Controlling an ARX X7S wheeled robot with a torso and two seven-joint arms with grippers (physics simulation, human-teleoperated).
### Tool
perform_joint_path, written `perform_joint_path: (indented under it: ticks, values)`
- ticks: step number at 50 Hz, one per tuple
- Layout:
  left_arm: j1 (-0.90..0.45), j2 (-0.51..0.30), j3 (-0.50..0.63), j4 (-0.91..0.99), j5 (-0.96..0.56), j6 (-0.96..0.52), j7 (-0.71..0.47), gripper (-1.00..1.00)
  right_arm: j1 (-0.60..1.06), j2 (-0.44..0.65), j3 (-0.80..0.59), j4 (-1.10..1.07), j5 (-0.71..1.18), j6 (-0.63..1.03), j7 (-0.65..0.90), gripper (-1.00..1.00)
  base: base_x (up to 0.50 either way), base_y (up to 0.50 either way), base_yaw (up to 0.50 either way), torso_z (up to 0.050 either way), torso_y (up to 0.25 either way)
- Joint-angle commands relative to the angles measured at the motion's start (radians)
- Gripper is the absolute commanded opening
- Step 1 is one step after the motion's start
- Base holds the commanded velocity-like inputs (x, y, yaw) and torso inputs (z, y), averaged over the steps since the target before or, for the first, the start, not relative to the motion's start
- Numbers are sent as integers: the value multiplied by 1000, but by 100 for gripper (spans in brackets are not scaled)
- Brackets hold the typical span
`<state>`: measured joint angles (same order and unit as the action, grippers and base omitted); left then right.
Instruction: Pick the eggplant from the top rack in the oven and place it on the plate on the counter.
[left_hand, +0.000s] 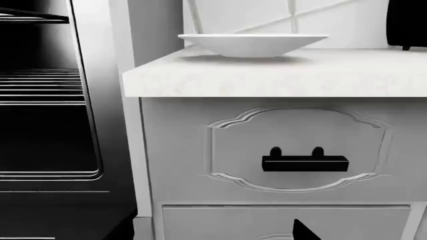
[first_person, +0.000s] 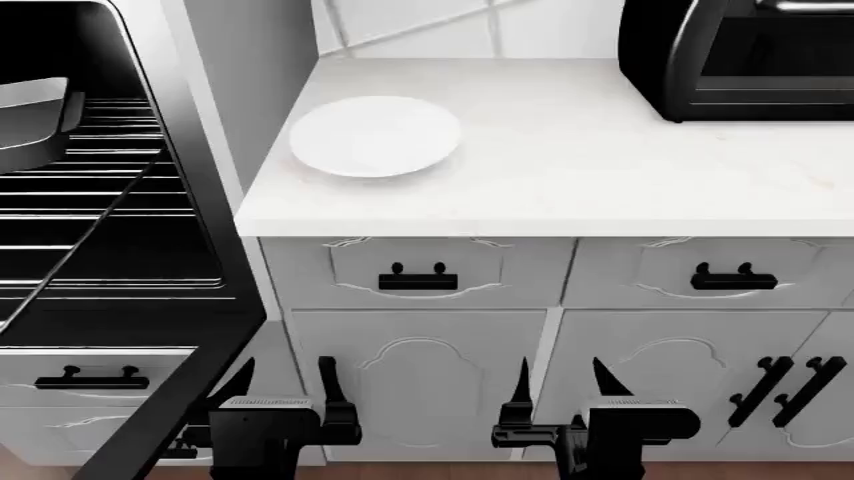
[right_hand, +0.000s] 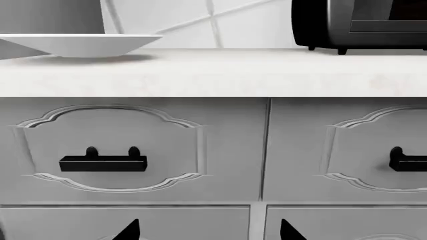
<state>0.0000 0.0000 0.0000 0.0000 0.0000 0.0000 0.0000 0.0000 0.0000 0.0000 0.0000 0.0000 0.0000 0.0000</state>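
While jaws gape, plate (first_person: 375, 136) bare.

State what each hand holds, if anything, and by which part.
Nothing is held. The left hand and right hand both hang open and empty in front of the cabinets, below the counter.

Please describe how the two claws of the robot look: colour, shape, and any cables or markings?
In the head view, the left claw and the right claw look alike: all black, each with two thin, pointed, blade-like fingers rising from a boxy body that has a ribbed grey strip on top. No cables or markings are visible. The wrist views show only black fingertips.
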Motion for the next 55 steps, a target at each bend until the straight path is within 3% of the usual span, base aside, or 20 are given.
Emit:
perform_joint_path:
  ticks: [1,12,39,44,49,55]
  values:
    - [1,-15,16,2,-13,10,-26,100,9,14,-15,19,7,16,35,100,0,0,0,0,0]
    - [1,-51,64,-8,-26,38,-63,100,7,47,-54,14,34,19,77,100,0,0,0,0,0]
    - [0,-89,103,5,-62,19,-99,100,6,83,-90,-6,76,19,124,100,0,0,0,50,0]
    - [19,-104,97,130,-57,5,-124,100,-6,89,-80,-65,96,36,139,100,0,0,0,20,0]
    - [-10,-117,84,458,-140,-212,-141,100,-9,102,-62,-321,182,218,153,100,0,0,0,0,0]
    - [-264,-112,41,939,-328,-743,-243,100,147,153,-10,-828,315,703,265,100,0,0,0,0,0]
